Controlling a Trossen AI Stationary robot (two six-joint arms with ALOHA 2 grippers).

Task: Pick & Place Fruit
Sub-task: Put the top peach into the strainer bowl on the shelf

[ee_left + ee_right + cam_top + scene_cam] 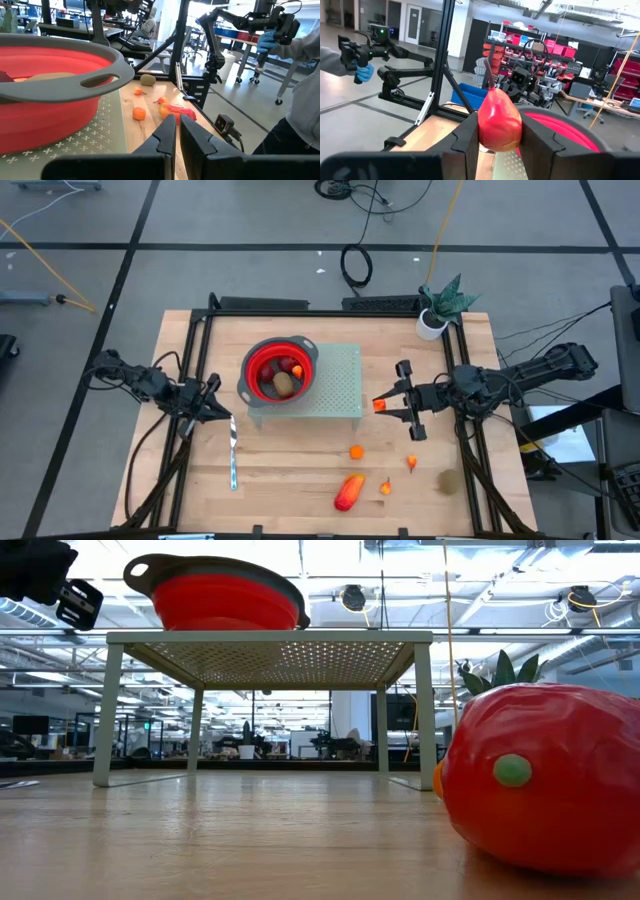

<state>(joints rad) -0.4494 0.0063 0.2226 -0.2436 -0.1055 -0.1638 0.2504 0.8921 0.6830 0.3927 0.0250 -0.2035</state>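
My right gripper hovers just right of the perforated stand, shut on a small red pear-shaped fruit with a dark stem. The red bowl sits on the stand and holds a brown oval fruit and a red one. More fruit lies on the table near the front: an elongated red-orange piece, small orange pieces, and a brown-green oval. My left gripper waits shut, left of the stand. My right gripper pinches the pear-shaped fruit by its two opposite sides between its two fingers. The fingers come about level from the table's right side, pointing toward the stand. The fruit sits upright with its stem up, lifted clear of the table.
A slim silver knife lies on the table in front of my left gripper. A potted plant stands at the far right corner. Black frame rails run along both table sides. A person in a grey sleeve is beyond the table's front edge.
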